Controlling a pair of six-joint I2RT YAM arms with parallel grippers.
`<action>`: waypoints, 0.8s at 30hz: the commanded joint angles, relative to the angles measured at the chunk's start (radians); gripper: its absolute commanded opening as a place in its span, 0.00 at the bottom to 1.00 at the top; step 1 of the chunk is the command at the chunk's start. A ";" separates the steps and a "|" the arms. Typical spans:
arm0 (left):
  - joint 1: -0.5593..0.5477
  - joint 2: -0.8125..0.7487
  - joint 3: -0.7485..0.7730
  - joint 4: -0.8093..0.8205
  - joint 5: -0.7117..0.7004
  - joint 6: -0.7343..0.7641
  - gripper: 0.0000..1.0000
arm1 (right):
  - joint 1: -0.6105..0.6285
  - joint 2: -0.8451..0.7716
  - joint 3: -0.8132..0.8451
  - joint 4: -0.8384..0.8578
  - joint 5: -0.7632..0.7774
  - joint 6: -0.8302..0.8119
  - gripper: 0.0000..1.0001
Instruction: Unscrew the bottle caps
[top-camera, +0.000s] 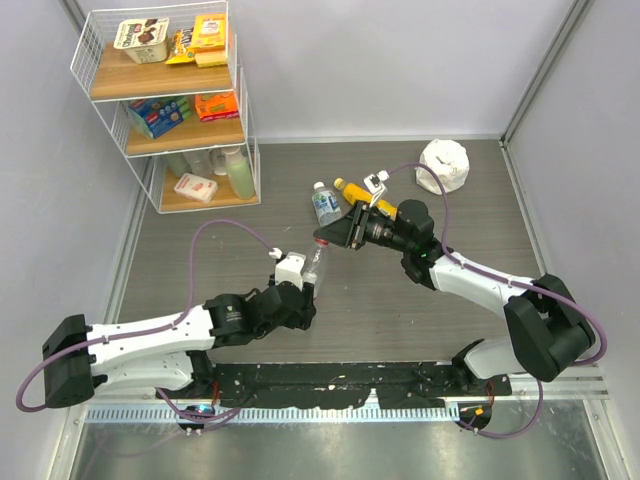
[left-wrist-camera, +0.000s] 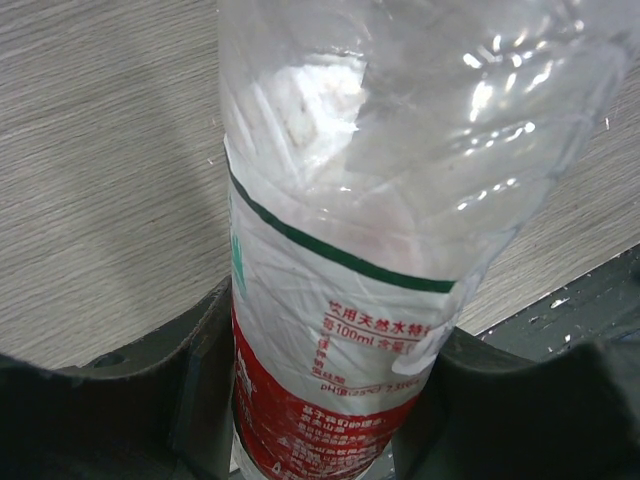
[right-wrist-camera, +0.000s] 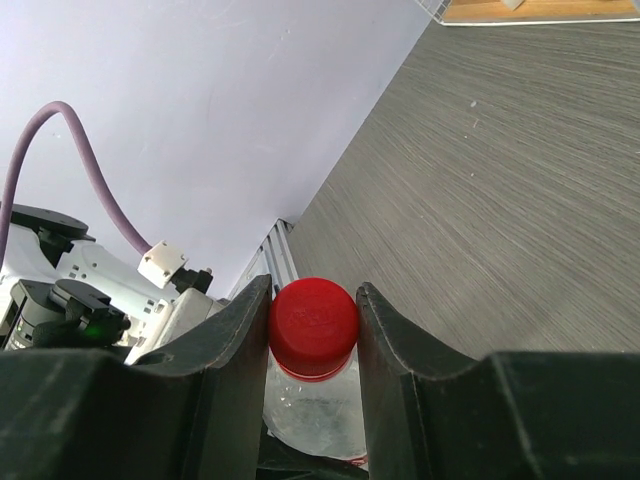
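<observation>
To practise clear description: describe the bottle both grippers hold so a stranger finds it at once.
On the table, look to the middle. The bottle runs from the left gripper to the right gripper. Unlike the blue-label bottle and yellow bottle behind, it has a red cap.

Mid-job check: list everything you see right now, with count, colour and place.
red-label bottle: one, clear, held in the left gripper
red cap: one, red, on that bottle, pinched by the right gripper
blue-white-label bottle: one, clear, lying mid-table, white cap on
yellow-orange bottle: one, lying beside it, partly behind the right gripper, yellow cap on
crumpled white bag or cloth: one, far right of the table
wire shelf rack: one, white with wooden boards, far left corner, holding snack boxes, packets and pale bottles
table: one, grey wood grain
left gripper: closed on the bottle body
right gripper: closed on the cap
</observation>
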 joint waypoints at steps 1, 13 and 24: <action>0.012 0.015 -0.030 -0.073 -0.018 -0.048 0.00 | -0.029 -0.045 0.039 0.105 0.065 0.019 0.16; 0.010 0.003 -0.030 -0.100 -0.052 -0.055 0.00 | -0.029 -0.055 0.088 -0.019 0.109 -0.019 0.82; 0.012 0.004 -0.016 -0.123 -0.072 -0.054 0.00 | 0.022 -0.087 0.163 -0.318 0.258 -0.177 0.84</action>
